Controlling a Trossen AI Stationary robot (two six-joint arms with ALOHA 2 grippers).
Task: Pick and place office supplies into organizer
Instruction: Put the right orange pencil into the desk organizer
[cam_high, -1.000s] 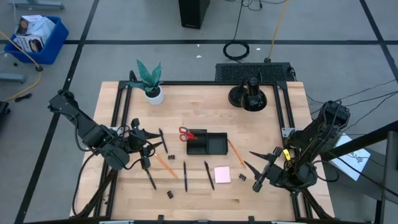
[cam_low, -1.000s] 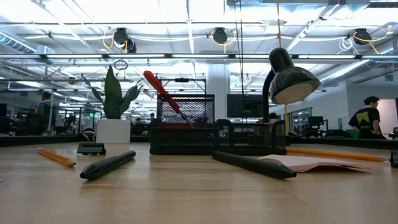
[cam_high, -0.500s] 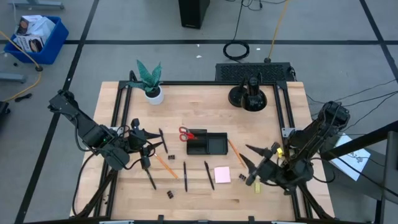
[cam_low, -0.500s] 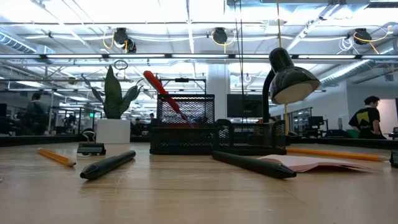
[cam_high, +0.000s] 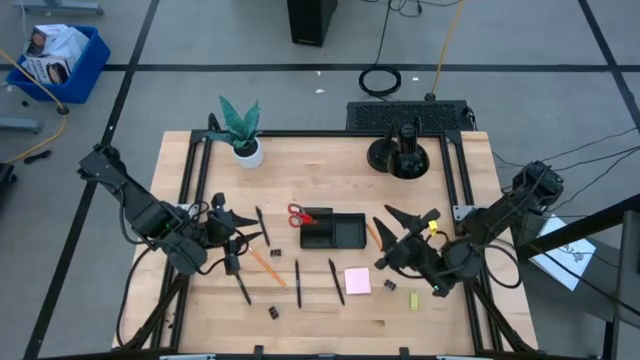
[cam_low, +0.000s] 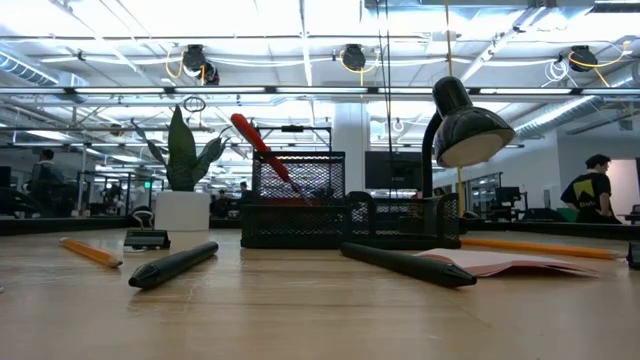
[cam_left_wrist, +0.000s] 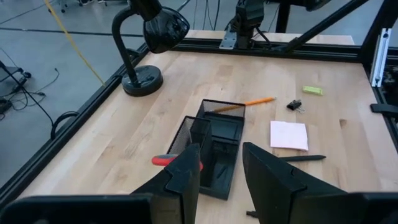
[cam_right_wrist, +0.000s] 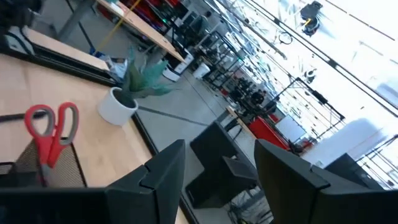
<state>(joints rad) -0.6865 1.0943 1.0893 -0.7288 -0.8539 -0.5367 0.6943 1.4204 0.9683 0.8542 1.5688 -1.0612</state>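
Observation:
The black mesh organizer (cam_high: 335, 232) sits mid-table, and red-handled scissors (cam_high: 298, 215) stick slanting out of its tall end compartment (cam_low: 297, 185). Black pens (cam_high: 297, 283), orange pencils (cam_high: 268, 265), a pink pad (cam_high: 357, 281), binder clips (cam_high: 388, 287) and a yellow-green piece (cam_high: 414, 299) lie flat on the wood. My right gripper (cam_high: 388, 240) hovers open just right of the organizer, above a pencil (cam_high: 375, 238). In its wrist view (cam_right_wrist: 217, 180) it is tipped upward toward the room. My left gripper (cam_high: 243, 238) waits open left of the organizer, shown also in its wrist view (cam_left_wrist: 221, 180).
A potted plant (cam_high: 241, 135) stands at the far left corner and a black desk lamp (cam_high: 400, 155) at the far right. A black frame rail (cam_high: 455, 180) borders the table. Bare wood lies along the near edge. People stand far off in the room (cam_low: 590, 190).
My right gripper has swung from the near right part of the table toward the left and far side, stopping beside the organizer's right end and turning as it went. The yellow-green piece it had stood over now shows uncovered. The left arm has kept still.

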